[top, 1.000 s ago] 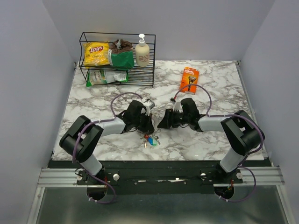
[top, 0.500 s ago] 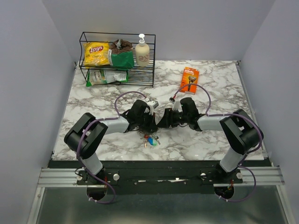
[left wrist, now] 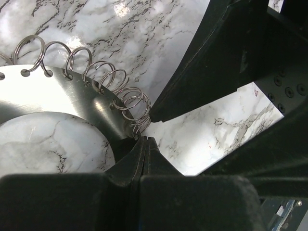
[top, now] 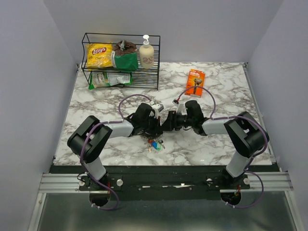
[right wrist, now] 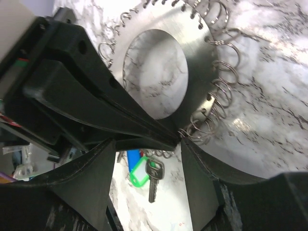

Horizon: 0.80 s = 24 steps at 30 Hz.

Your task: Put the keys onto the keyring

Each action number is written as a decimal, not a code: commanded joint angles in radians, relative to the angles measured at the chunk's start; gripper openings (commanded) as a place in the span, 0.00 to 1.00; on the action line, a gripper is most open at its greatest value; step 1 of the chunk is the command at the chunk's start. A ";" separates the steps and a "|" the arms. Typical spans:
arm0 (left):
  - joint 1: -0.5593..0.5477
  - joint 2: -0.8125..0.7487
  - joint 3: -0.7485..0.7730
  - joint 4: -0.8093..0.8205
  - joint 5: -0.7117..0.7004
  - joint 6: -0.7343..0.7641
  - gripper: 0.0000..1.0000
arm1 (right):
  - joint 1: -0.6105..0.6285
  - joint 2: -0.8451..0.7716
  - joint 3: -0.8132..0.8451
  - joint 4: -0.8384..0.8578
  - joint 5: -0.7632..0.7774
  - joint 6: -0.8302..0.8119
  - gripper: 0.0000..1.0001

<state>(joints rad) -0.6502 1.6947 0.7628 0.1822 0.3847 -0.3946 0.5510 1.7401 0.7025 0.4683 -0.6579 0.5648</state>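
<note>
The keyring (right wrist: 197,62) is a flat silvery disc-shaped loop with many small wire rings round its rim; it also shows in the left wrist view (left wrist: 62,91). My left gripper (left wrist: 144,140) is shut, pinching the keyring's rim among the wire rings. My right gripper (right wrist: 149,163) is open, its fingers (right wrist: 96,183) straddling the left fingertips and the ring's edge. The keys (right wrist: 154,174), with a green tag and a blue head, lie on the table just below. In the top view the two grippers (top: 155,127) (top: 166,126) meet tip to tip above the keys (top: 155,143) and hide the keyring.
A black wire rack (top: 120,72) with a chips bag, a green bag and a lotion bottle stands at the back left. An orange razor box (top: 195,77) lies at the back right of centre. The table is white marble.
The left gripper has moved right and the right gripper slightly left, so their tips now meet over the keyring. The keys have not moved.
</note>
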 commanded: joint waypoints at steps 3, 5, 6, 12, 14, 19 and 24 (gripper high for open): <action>-0.003 0.051 -0.030 -0.061 -0.058 0.010 0.00 | 0.010 0.018 0.018 0.118 -0.046 0.035 0.64; -0.003 0.052 -0.031 -0.055 -0.060 0.010 0.00 | 0.010 0.025 0.017 0.128 -0.049 0.040 0.64; -0.003 0.049 -0.034 -0.055 -0.060 0.007 0.00 | 0.010 0.026 0.017 0.130 -0.051 0.041 0.64; -0.003 0.003 -0.045 -0.046 -0.079 0.002 0.00 | 0.010 -0.065 -0.017 0.087 -0.013 0.007 0.65; -0.003 -0.023 -0.048 -0.044 -0.083 -0.001 0.01 | 0.010 -0.109 -0.026 0.067 -0.006 0.001 0.65; 0.004 -0.108 -0.078 -0.010 -0.090 -0.020 0.07 | 0.010 -0.191 -0.098 0.075 0.020 -0.008 0.65; 0.035 -0.194 -0.125 0.066 -0.052 -0.053 0.21 | 0.010 -0.240 -0.147 0.081 0.049 -0.026 0.65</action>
<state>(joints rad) -0.6411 1.5795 0.6765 0.1947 0.3332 -0.4198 0.5564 1.5234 0.5941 0.5411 -0.6540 0.5694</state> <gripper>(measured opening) 0.119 0.648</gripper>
